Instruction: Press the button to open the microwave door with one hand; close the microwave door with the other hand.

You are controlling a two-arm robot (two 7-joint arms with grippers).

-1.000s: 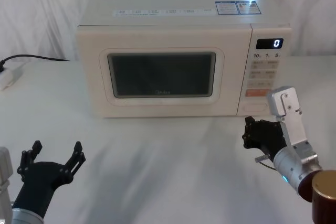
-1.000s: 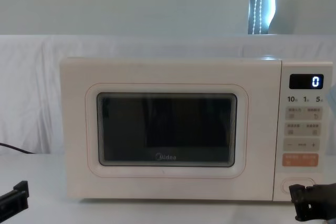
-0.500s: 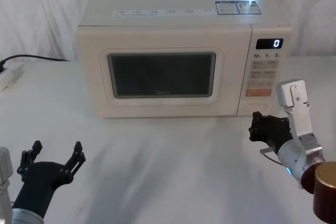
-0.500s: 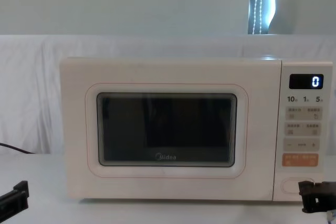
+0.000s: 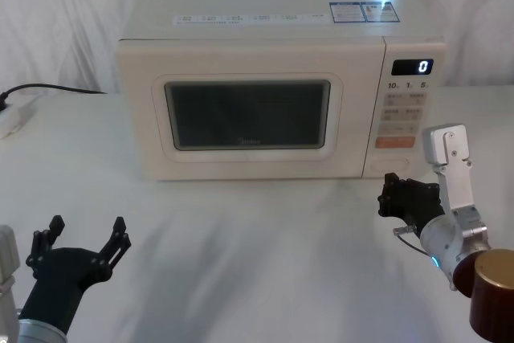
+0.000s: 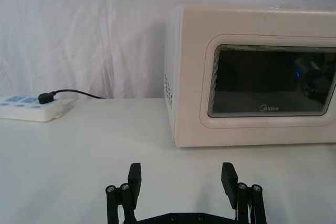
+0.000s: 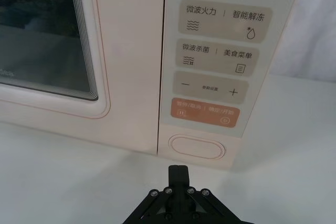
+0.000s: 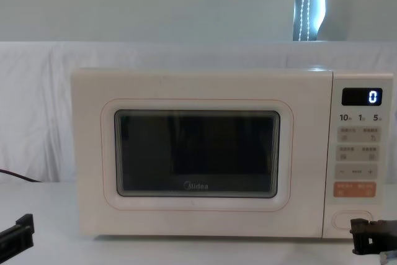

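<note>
Right wrist view: button [image 7: 196, 146] beyond pincer [image 7: 178, 174]

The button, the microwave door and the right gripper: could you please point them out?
button [image 7: 197, 146], right wrist view, pill's centre.
microwave door [image 8: 197, 154], chest view, glass window.
right gripper [image 5: 391, 196], head view, black fingertips.

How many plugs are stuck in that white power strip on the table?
1: a black plug sits in the white power strip, left of the microwave. Part of the strip is cut off, so more could be hidden.
</note>
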